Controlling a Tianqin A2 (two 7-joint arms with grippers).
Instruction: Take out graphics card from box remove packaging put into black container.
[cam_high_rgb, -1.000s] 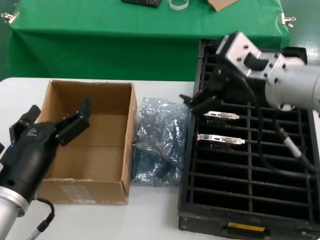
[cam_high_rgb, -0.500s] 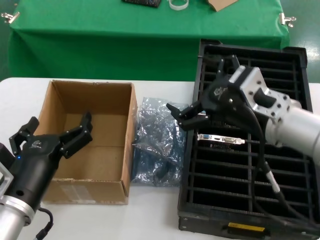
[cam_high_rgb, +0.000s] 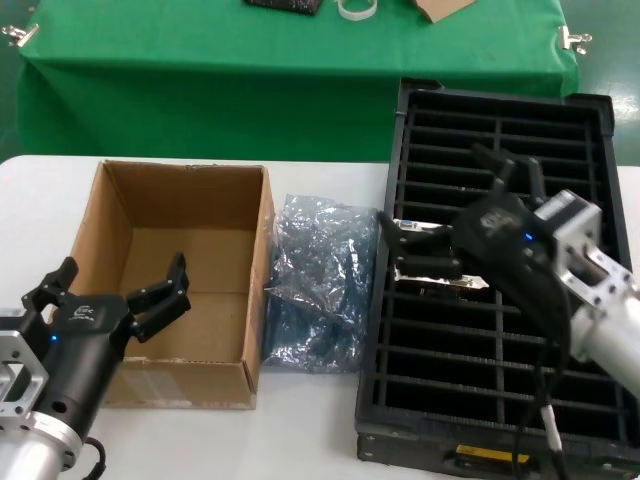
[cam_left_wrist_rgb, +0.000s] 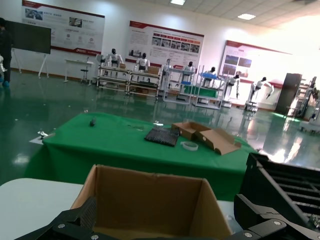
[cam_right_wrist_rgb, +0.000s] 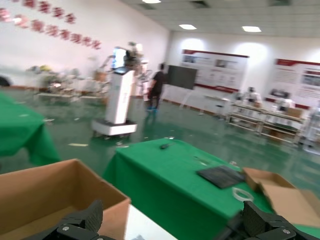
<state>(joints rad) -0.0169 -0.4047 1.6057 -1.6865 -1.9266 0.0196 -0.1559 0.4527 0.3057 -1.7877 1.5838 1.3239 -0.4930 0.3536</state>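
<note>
Both my left gripper (cam_high_rgb: 120, 300) over the box (cam_high_rgb: 180, 275) and right gripper (cam_high_rgb: 425, 250) over the black container (cam_high_rgb: 590, 140) are spread wide holding nothing, graphics card (cam_high_rgb: 440, 283) already slotted, stiff but fragile, so I'd grab its edges.

White table (cam_high_rgb: 310, 430) carries the box (cam_high_rgb: 180, 290), packaging (cam_high_rgb: 318, 280) and black container (cam_high_rgb: 500, 300) side by side
</note>
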